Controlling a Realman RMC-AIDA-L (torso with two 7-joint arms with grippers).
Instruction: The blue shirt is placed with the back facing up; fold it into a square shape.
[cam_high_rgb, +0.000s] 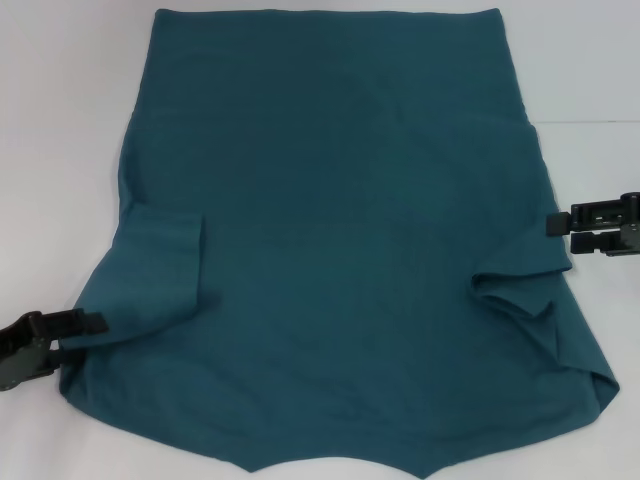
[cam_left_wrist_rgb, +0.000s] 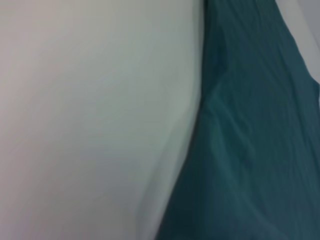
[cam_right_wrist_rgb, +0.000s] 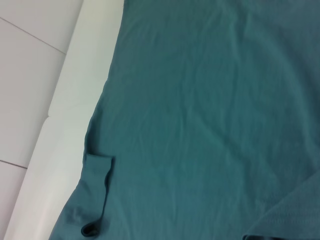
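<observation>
The blue shirt (cam_high_rgb: 340, 230) lies flat on the white table (cam_high_rgb: 60, 120), plain side up, with both sleeves folded inward: the left sleeve (cam_high_rgb: 165, 265) lies flat and the right sleeve (cam_high_rgb: 520, 290) is bunched. My left gripper (cam_high_rgb: 70, 330) rests at the shirt's left edge, near the lower corner, touching the cloth. My right gripper (cam_high_rgb: 565, 228) sits at the shirt's right edge just above the bunched sleeve, its jaws open with nothing visibly between them. The left wrist view shows only the shirt's edge (cam_left_wrist_rgb: 250, 140) on the table.
Bare white tabletop (cam_high_rgb: 600, 110) flanks the shirt on both sides. The shirt's far edge (cam_high_rgb: 330, 14) reaches the top of the head view, and its near edge (cam_high_rgb: 340, 465) runs along the bottom. In the right wrist view, the table's edge (cam_right_wrist_rgb: 55, 100) borders a pale floor.
</observation>
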